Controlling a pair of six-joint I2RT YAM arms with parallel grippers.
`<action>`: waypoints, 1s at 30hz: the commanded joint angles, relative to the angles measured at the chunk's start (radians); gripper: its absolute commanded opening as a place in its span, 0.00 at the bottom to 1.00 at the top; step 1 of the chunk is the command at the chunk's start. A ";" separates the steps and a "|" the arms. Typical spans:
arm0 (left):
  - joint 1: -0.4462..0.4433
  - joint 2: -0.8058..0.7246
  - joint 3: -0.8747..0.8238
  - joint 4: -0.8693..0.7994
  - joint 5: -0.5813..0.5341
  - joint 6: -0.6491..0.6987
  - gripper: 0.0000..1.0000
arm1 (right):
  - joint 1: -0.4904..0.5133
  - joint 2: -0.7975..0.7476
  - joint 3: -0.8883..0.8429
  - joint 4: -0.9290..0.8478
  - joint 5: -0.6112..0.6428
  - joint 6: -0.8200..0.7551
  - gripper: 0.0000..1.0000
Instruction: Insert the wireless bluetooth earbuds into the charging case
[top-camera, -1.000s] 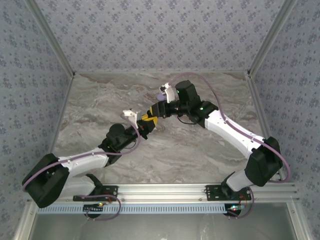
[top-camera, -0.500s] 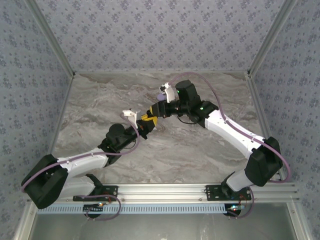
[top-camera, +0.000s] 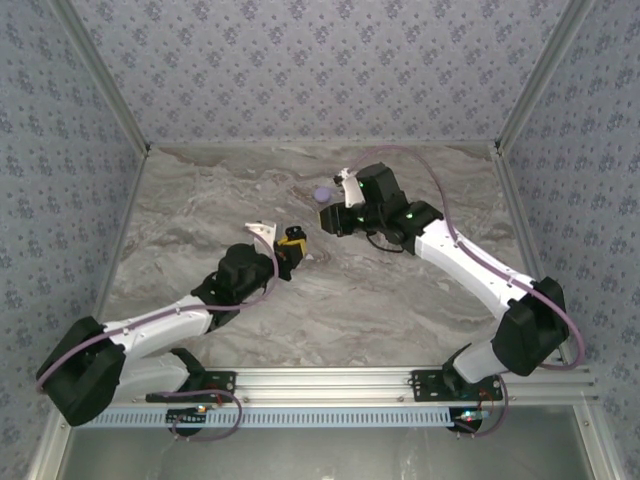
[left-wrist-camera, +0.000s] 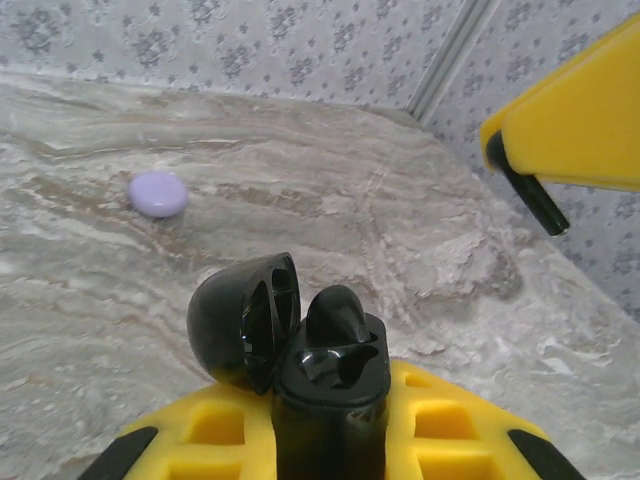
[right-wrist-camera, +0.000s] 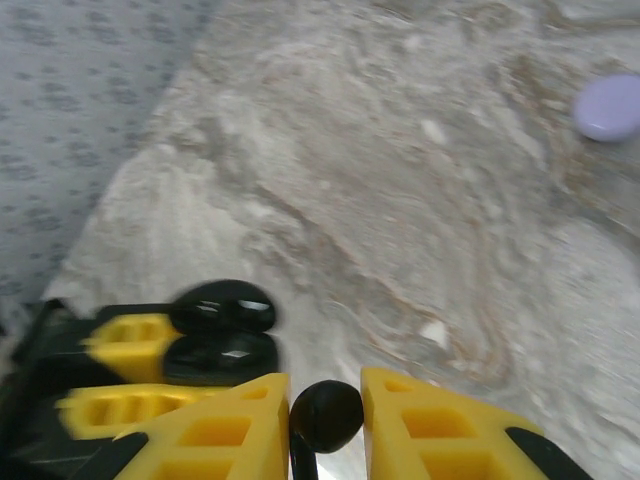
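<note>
1. Arms. Both arms are bolted at the near edge of the table and reach inward toward its middle.

2. Left end effector. It sits near the table centre. Its yellow fingers are drawn narrow and clamp the charging case between them, gripping the lower body of the case.

3. Charging case. It is held above the table surface, not resting on it. The lid is hinged open and tilts away to the left in the left wrist view, with its hollow inside facing the base. The seated earbud occupies the far socket, its rounded black head standing above the rim. The nearer socket is an open recess.

4. Right end effector. It is just beyond the left end effector and apart from it, with a gap of bare table between them in the overhead view. Its yellow fingers are narrow and pinch the held earbud by its rounded body. A thin black stem runs down between the fingers. From the right wrist camera, the open case lies ahead and to the left of this earbud, not touching it.

5. Lilac disc. This pale round disc lies flat on the table, beyond both end effectors and touching neither.

6. Patterned wall. It closes off the far side of the table.
</note>
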 joint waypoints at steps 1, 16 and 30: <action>-0.007 -0.065 0.039 -0.134 -0.033 0.037 0.16 | -0.042 -0.004 -0.066 -0.113 0.114 -0.026 0.24; -0.006 -0.170 0.053 -0.278 -0.025 0.072 0.16 | -0.110 0.195 -0.238 -0.018 0.208 0.020 0.24; -0.008 -0.148 0.053 -0.264 -0.015 0.068 0.16 | -0.103 0.351 -0.202 -0.041 0.231 0.026 0.26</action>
